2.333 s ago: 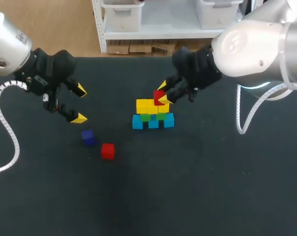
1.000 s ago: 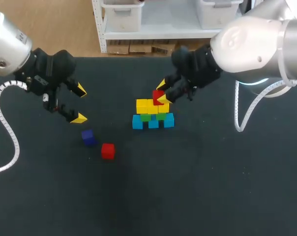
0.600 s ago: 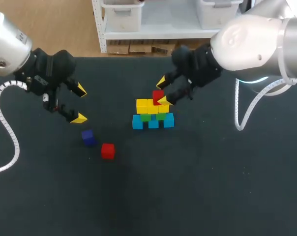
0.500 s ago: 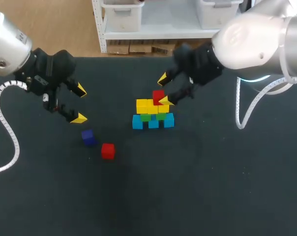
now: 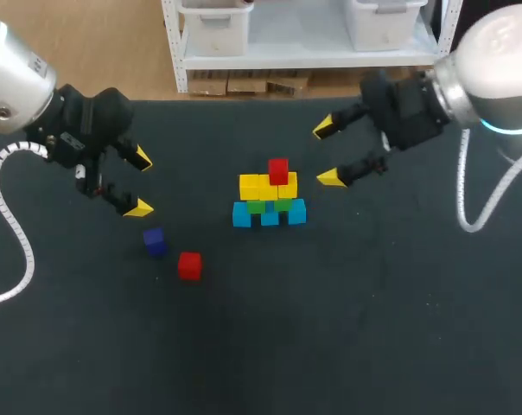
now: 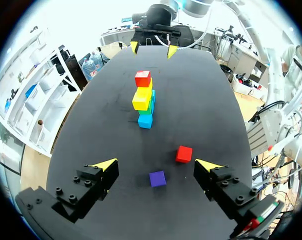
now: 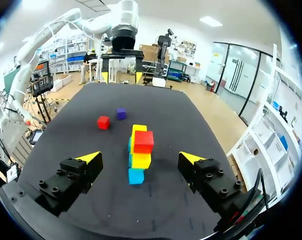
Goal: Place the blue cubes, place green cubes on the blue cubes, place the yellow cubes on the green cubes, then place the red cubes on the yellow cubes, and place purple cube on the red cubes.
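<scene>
A stack stands mid-table: blue cubes point(image 5: 270, 216) at the bottom, green cubes point(image 5: 256, 206) on them, yellow cubes point(image 5: 258, 186) above, and one red cube point(image 5: 278, 170) on top toward the right. My right gripper point(image 5: 327, 153) hangs open to the right of the stack, apart from it. In the right wrist view the red cube point(image 7: 143, 141) and the stack lie ahead of the open right gripper point(image 7: 140, 158). A loose purple cube point(image 5: 155, 242) and a loose red cube point(image 5: 189, 265) lie left of the stack. My left gripper point(image 5: 140, 183) is open above and behind them, holding nothing; its own view shows the purple cube point(image 6: 157, 178) and red cube point(image 6: 184, 154) ahead of the fingers.
The black table point(image 5: 347, 328) is bare along its front and right. A shelf stands beyond the far edge.
My right gripper opened, let go of the red cube on top of the yellow cubes, and drew back to the right. The left arm stayed still.
</scene>
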